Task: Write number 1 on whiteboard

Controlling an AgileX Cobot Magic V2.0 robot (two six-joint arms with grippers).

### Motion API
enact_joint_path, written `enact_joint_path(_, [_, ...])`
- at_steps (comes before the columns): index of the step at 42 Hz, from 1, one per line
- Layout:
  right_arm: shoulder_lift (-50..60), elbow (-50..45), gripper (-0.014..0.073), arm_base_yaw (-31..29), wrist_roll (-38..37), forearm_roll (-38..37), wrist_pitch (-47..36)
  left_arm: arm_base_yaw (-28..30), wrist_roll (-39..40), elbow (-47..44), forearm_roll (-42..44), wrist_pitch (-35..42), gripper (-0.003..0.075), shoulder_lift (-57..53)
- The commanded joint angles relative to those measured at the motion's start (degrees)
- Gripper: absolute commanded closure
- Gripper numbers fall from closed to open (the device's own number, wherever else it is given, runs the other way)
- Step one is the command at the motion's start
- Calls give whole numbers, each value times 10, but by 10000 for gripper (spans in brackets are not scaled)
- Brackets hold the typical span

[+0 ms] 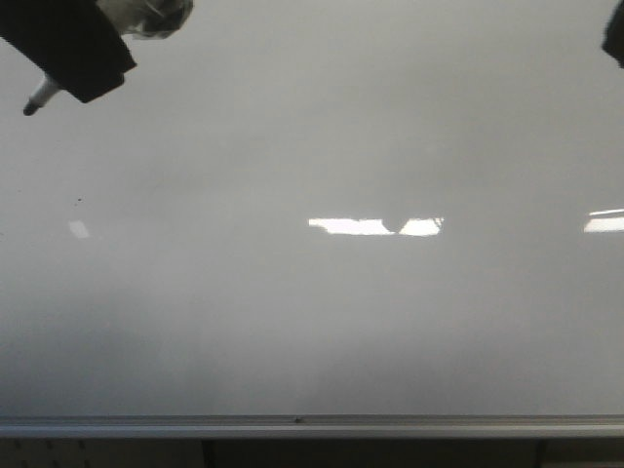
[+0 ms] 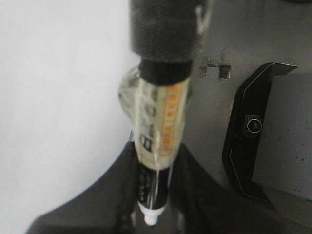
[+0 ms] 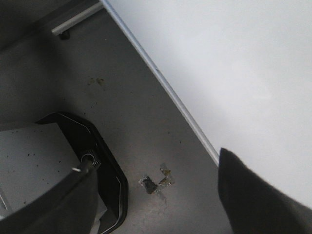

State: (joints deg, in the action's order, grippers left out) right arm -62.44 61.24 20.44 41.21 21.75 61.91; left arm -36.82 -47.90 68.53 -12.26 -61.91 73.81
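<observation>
The whiteboard (image 1: 312, 322) fills the front view, glossy grey-white with bright light reflections and a silver bottom rail (image 1: 312, 426). No number 1 stroke shows on it, only a tiny dark speck (image 1: 78, 201) at the left. My left gripper (image 1: 76, 58) is at the top left, shut on a tape-wrapped marker (image 1: 41, 96) whose tip points down-left, close to the board. In the left wrist view the marker (image 2: 158, 141) sits between the black fingers (image 2: 107, 195). My right gripper (image 1: 615, 39) is at the top right edge; in its wrist view it (image 3: 156, 204) is open and empty.
In the wrist views a grey floor lies beside the board's edge (image 3: 161, 83). A black-framed base with a round knob (image 2: 251, 146) (image 3: 105, 170) stands there, with scraps of tape (image 3: 158, 183) (image 2: 217, 68) on the floor.
</observation>
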Motion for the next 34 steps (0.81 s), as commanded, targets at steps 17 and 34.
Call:
enact_joint_path(17, [-109,162,144,189,87,29,-9,-66,-1,20,-8,33,741,18])
enact_joint_path(34, [-140,162,291,212,89,29,-51,-66,-1,20,-8,34,741,18])
